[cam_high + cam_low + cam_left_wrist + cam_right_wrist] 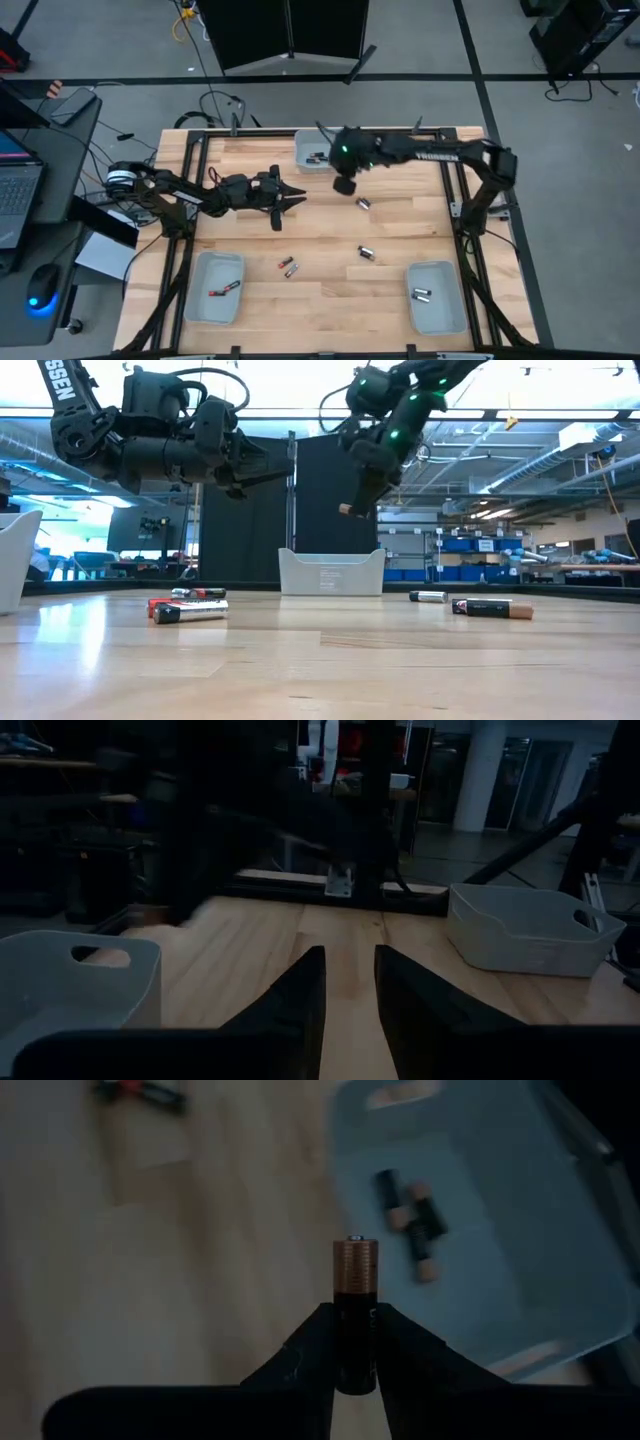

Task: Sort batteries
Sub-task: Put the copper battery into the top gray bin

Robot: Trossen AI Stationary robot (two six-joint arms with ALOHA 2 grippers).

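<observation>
High view: right end effector [343, 186] hangs by the far tray [312, 150]; left end effector [297, 200] waits mid-surface. Loose batteries [365, 253] lie on the surface [330, 225].
Low view: both raised.
Left wrist: fingers [300, 990] slightly apart, empty.
Right wrist: fingers clamp a black-and-copper battery [355, 1310] upright above wood, beside the tray.

Left arm: stretched level above the counter's left half, its dark two-finger left claw [292, 197] slightly parted, gripping nothing.
Right arm: reaching across the far edge, dark right claw [356, 1342] pinched closed.
</observation>
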